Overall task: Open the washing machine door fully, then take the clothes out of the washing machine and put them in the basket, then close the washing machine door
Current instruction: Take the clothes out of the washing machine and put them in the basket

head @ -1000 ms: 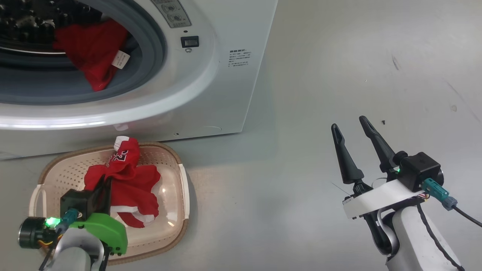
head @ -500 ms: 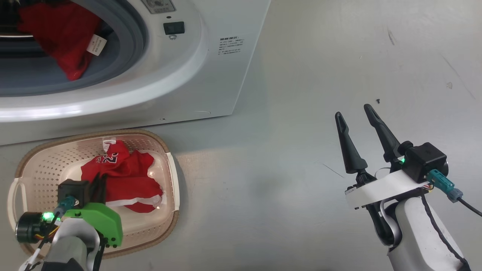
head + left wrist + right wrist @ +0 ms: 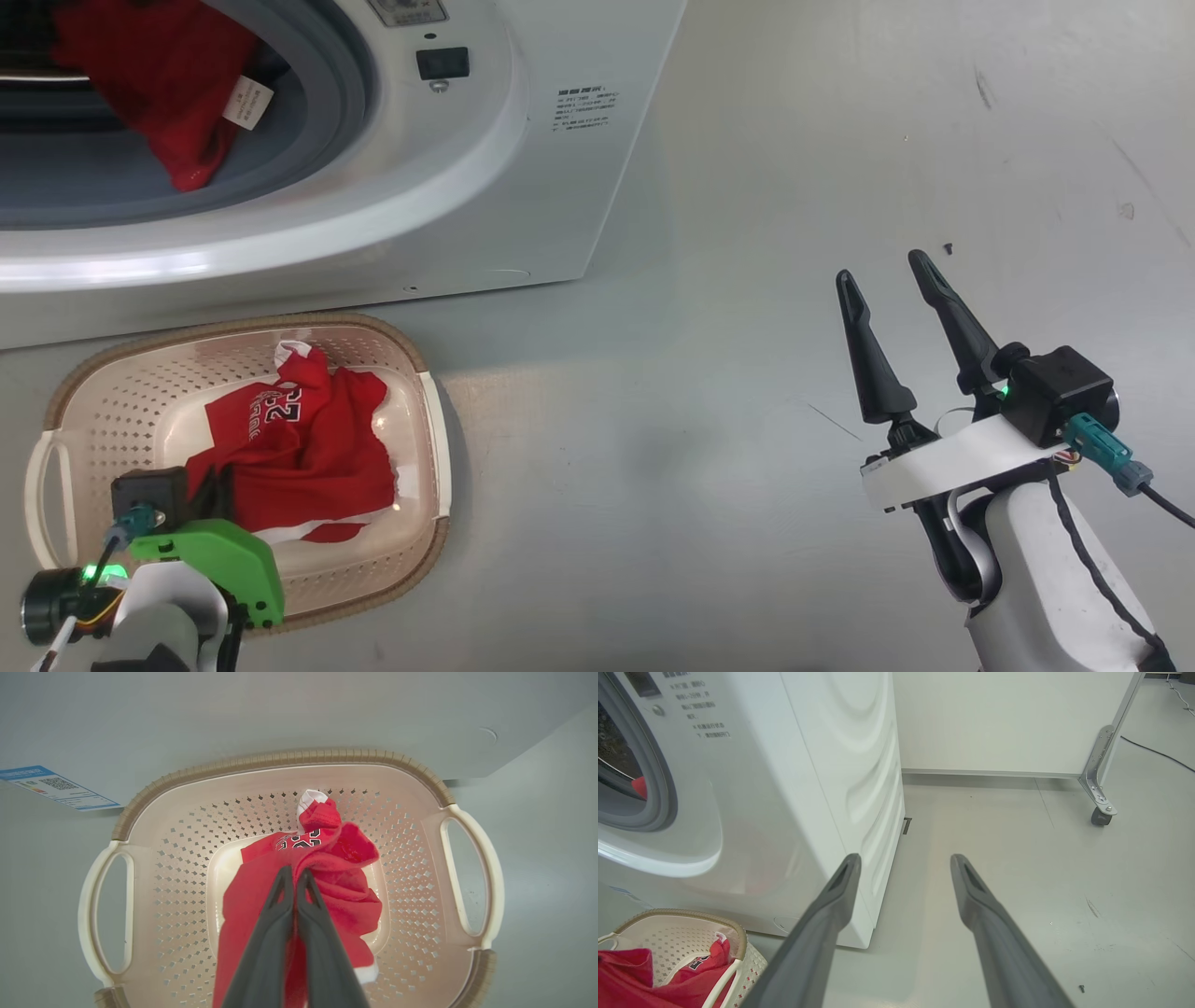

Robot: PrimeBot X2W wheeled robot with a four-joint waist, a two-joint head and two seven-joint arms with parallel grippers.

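The left gripper (image 3: 294,877) has its two fingers pressed tight together, right over the red shirt (image 3: 336,896) in the basket (image 3: 280,760). I cannot tell if they pinch it. The basket sits on the floor (image 3: 700,467) just in front of the washing machine (image 3: 523,187). More red clothes (image 3: 159,75) hang in its round opening. The right gripper (image 3: 881,265) is spread wide and holds nothing.

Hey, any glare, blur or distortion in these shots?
Head view: a bright glare band crosses the washing machine front, a glint on the basket floor. Left wrist view: the wide lens bows the basket rim. Right wrist view: the right gripper looks soft near the lens.
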